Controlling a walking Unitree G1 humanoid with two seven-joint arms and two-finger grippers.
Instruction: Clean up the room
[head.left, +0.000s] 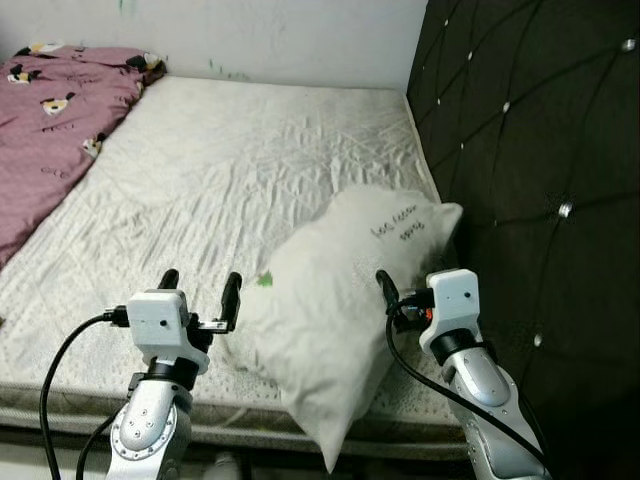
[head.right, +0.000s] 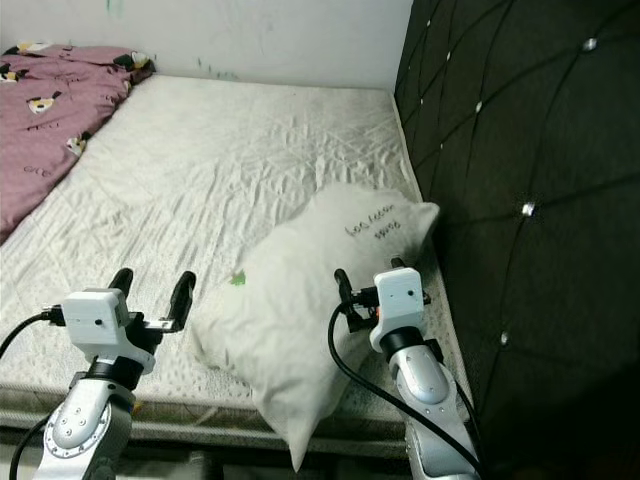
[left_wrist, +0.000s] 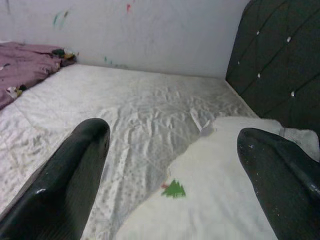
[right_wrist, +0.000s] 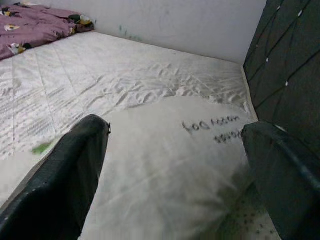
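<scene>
Both grippers, left (head.left: 200, 283) and right (head.left: 412, 290), stood wide open beside the pillow (head.left: 340, 300), probably ready to grasp it.

The writing (head.left: 397, 223) on the white pillow (head.left: 330, 320) is showing too small and blurred to read. The pillow's lower corner is hanging past the mattress (head.left: 220, 180) edge, and the purple blanket (head.left: 50, 120) is running off the frame's side.
</scene>
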